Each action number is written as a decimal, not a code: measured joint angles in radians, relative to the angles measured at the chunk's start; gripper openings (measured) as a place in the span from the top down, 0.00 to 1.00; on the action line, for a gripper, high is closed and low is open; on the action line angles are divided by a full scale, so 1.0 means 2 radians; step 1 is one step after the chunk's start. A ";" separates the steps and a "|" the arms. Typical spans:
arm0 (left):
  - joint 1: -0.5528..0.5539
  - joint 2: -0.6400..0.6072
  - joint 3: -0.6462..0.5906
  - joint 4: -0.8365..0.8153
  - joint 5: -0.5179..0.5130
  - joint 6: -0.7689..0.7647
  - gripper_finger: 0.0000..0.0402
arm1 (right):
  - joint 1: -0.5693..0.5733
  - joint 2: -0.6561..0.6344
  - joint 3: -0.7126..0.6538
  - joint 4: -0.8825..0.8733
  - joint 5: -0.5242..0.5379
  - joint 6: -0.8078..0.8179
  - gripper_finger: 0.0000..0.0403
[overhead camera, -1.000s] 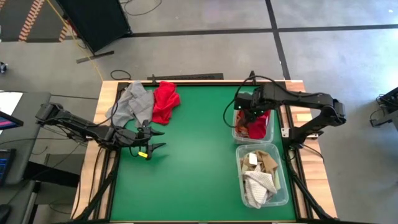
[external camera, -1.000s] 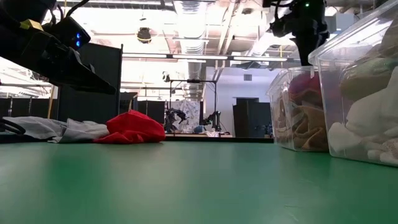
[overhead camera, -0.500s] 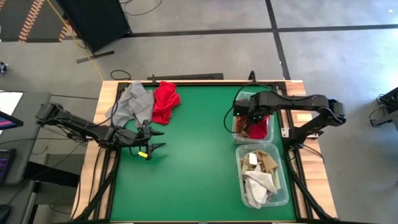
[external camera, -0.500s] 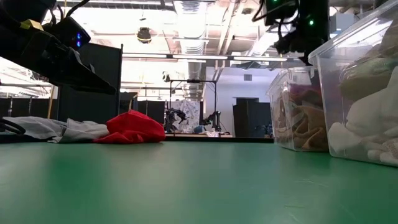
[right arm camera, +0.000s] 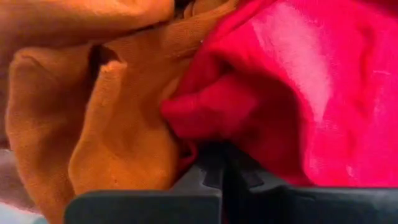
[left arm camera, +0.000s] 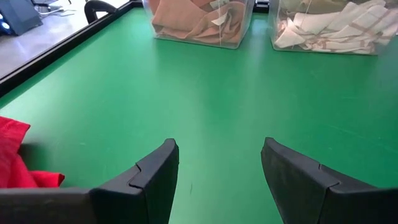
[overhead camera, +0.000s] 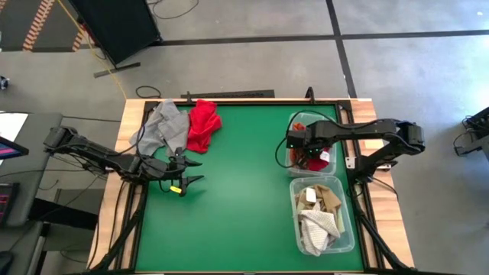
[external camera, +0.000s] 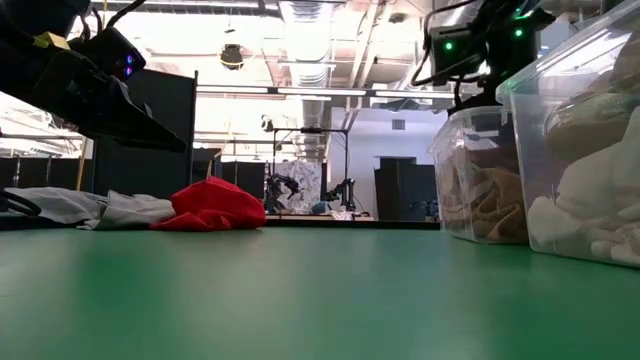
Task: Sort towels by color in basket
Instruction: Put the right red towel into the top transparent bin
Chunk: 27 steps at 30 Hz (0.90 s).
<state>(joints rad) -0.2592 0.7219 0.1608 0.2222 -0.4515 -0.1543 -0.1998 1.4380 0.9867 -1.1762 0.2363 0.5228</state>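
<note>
A grey towel and a red towel lie bunched on the green table's far left. My left gripper hovers open just near of them, with nothing between its fingers. My right gripper points down inside the far clear bin, shut, its tips against a red towel that lies beside an orange towel. The near bin holds white, checked and tan towels. My right gripper presses its shut fingers from above, pointing down, onto a bulging fold of the red towel in the far bin, right beside the orange towel. Nothing shows between the fingers. The towels lie bunched in the bin under the tips.
The two clear bins stand along the table's right edge, one behind the other. The middle of the green table is bare. Wooden borders and arm frames line the left and right edges.
My right gripper has sunk straight down from above the far bin into it, onto the red towel. The red cloth, which stood up high in the bin, now lies lower among the others.
</note>
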 joint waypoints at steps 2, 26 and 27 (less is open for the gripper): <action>0.000 0.000 0.000 0.000 0.000 0.000 0.46 | 0.001 0.000 0.002 -0.001 0.000 0.000 0.94; 0.000 0.000 0.000 -0.003 0.000 0.000 0.46 | 0.045 0.000 0.216 -0.100 0.013 -0.034 0.90; 0.000 0.000 0.000 -0.003 0.000 0.001 0.46 | 0.047 0.000 0.219 -0.098 0.013 -0.038 0.90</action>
<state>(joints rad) -0.2596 0.7218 0.1608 0.2152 -0.4511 -0.1515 -0.1063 1.4380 1.4248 -1.3731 0.2628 0.4470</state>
